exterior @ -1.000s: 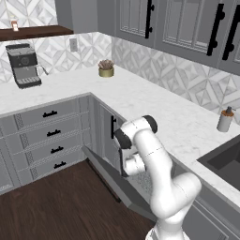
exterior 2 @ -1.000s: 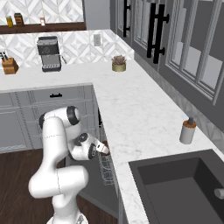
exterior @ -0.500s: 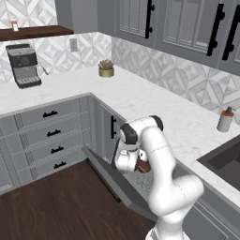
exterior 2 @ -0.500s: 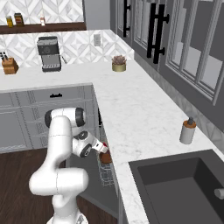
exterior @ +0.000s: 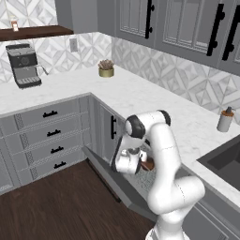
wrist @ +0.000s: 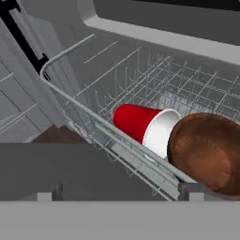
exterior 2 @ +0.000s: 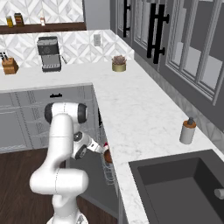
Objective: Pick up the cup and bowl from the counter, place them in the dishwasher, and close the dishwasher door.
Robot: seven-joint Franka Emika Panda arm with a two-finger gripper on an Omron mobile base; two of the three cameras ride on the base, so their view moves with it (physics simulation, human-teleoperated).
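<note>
The arm reaches low into the open dishwasher (exterior: 140,180), with the gripper (exterior: 140,165) over the wire rack (wrist: 140,89). The cup (wrist: 143,125) lies on its side in the rack, mouth towards the bowl (wrist: 208,152), which sits just beside it and close to the hand camera. In that view you see the stubs of both fingertips (wrist: 197,191) at the bottom edge, wide apart, the right one by the bowl's rim, so the jaws are spread, not pressed together or pinching the bowl. The bowl seems to be resting in the rack, not held at its rim. The door (exterior: 110,176) hangs down, its inner face towards you. Risks, as a judgement: if you withdraw while the bowl is unsettled, it may be dragged out, tip off the tines, or knock the loose cup along the rack. If the rack stands proud of the cavity, the door may jam against it when swung up; if the arm is not clear of the opening, the door will meet the elbow. Hidden or unclear: the bowl's right part is cut off by the hand-view frame, the rack's depth inside the cavity cannot be read, and the arm masks most of the opening in the left base view. The counter (exterior 2: 131,113) holds a plant pot (exterior 2: 118,65) and a soap bottle (exterior 2: 188,131).
</note>
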